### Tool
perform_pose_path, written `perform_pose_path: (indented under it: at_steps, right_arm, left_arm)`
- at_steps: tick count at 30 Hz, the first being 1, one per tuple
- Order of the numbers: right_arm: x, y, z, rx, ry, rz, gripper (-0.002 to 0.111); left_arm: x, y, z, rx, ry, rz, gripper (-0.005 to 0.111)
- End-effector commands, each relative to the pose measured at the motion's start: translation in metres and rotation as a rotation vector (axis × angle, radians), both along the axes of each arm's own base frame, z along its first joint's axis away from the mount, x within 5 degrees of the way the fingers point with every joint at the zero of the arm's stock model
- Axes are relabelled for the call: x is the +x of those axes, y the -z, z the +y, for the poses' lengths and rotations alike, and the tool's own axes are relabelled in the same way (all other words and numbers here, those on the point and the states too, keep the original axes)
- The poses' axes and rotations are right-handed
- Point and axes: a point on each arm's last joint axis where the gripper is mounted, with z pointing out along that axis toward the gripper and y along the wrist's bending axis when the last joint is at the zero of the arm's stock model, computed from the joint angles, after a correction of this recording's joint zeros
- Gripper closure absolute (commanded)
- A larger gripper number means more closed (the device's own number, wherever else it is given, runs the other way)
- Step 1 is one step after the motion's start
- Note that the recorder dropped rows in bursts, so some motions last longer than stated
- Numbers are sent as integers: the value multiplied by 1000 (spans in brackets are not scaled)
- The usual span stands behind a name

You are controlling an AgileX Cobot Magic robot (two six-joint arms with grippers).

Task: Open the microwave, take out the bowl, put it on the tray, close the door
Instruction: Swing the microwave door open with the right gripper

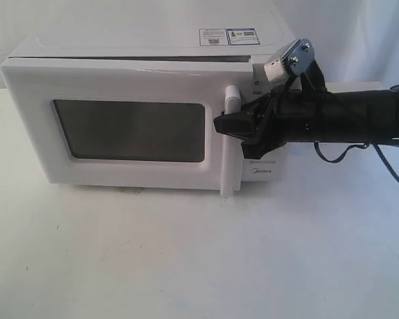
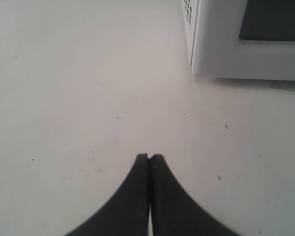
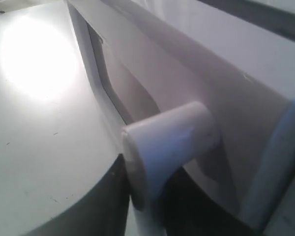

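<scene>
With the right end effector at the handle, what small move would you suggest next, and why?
Probably pull the handle outward, swinging the door wider open. The right end effector grips the handle, and the door shows only a narrow gap along its top edge, so the inside is hidden.

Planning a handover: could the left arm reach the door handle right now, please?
Probably not: the right gripper is closed round the handle, and the left gripper hovers past the microwave's opposite corner.

One microwave (image 1: 133, 43), one door (image 1: 33, 119), one dark window (image 1: 130, 131), one bar handle (image 1: 231, 101), two stickers (image 1: 243, 36) on top.
</scene>
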Motion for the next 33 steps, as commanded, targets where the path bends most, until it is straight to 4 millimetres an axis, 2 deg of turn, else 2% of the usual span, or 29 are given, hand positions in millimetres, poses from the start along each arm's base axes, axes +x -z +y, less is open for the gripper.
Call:
perform_pose_path:
  at_steps: [1, 8, 11, 13, 17, 19, 26, 33]
  right_arm:
    - [-29, -4, 26, 164, -197, 67, 108]
    - [-47, -9, 24, 169, -234, 62, 108]
    - [-53, -11, 23, 166, -247, 59, 103]
    - [-57, -11, 23, 154, -255, 55, 93]
    - [-62, -10, 21, 138, -249, 67, 65]
    - [-64, -10, 21, 136, -240, 84, 57]
    - [-77, -13, 11, 19, -144, 89, 56]
    - [-103, -33, -5, -62, 22, 44, 56]
  left_arm:
    - [0, 1, 0, -1, 4, 3, 107]
    - [0, 1, 0, -1, 4, 3, 107]
    - [0, 1, 0, -1, 4, 3, 107]
    - [0, 1, 0, -1, 4, 3, 107]
    - [0, 1, 0, -1, 4, 3, 107]
    - [0, 1, 0, -1, 4, 3, 107]
    - [0, 1, 0, -1, 4, 3, 107]
    - [0, 1, 0, -1, 4, 3, 107]
